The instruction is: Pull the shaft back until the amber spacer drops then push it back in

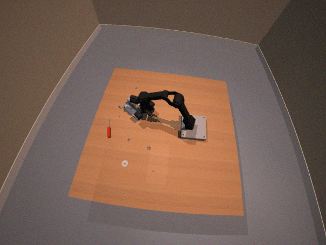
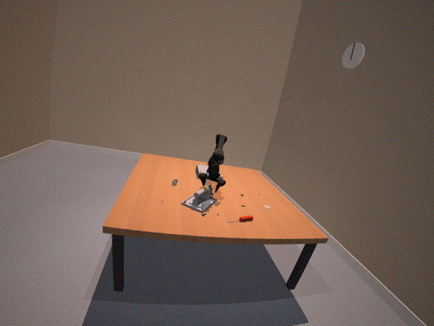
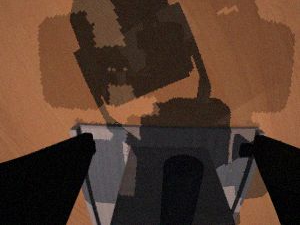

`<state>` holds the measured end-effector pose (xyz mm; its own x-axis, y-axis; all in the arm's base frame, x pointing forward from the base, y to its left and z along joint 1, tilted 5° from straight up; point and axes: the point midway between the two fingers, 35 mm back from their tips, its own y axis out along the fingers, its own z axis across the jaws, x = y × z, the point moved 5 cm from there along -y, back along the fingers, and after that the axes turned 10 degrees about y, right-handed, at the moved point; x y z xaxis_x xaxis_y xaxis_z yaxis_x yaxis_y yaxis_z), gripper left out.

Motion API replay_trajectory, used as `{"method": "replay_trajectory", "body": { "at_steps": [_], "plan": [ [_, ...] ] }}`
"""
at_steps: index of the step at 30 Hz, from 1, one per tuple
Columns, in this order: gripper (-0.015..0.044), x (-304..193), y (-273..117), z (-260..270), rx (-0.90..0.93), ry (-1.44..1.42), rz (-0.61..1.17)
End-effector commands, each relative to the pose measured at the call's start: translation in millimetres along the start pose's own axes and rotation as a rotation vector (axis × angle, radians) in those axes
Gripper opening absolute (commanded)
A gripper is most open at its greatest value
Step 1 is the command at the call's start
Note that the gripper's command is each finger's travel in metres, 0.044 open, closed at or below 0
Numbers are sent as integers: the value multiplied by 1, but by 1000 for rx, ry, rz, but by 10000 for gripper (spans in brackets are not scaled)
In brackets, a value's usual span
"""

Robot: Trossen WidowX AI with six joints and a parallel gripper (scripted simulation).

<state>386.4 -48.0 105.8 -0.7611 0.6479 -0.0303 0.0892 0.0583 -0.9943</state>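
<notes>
The grey fixture's base plate [image 1: 128, 110] [image 2: 189, 205] [image 3: 102, 171] lies on the table under the arm. A pale cylinder [image 2: 200, 193] lies raised above it, with an amber ring [image 1: 135, 105] [image 2: 206, 188] around its end nearer the arm. A grey upright part stands beside the ring; the shaft cannot be told apart from these parts. My gripper [image 2: 210, 187] [image 3: 177, 144] is open and empty, pointing down at the arm side of the fixture. Its fingertips are wide apart over the plate's two sides in the wrist view. No amber ring shows in the wrist view; shadow darkens the fixture there.
A red screwdriver [image 1: 109, 132] [image 2: 246, 218] and a white ring [image 1: 126, 164] [image 2: 265, 207] lie on the wooden table [image 1: 189, 183] [image 2: 144, 215]. Several small metal bits lie around the fixture. The arm stands on a pale base box [image 1: 200, 128].
</notes>
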Motion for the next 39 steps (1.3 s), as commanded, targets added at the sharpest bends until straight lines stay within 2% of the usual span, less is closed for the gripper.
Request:
{"method": "replay_trajectory", "body": {
  "at_steps": [1,2,17,24,39],
  "plan": [
    [440,2,3,1,1,4,-10],
    [440,2,3,1,1,4,-10],
    [46,0,0,0,0,0,-1],
    [0,0,0,0,0,0,-1],
    [0,7,0,1,1,4,-11]
  ]
}}
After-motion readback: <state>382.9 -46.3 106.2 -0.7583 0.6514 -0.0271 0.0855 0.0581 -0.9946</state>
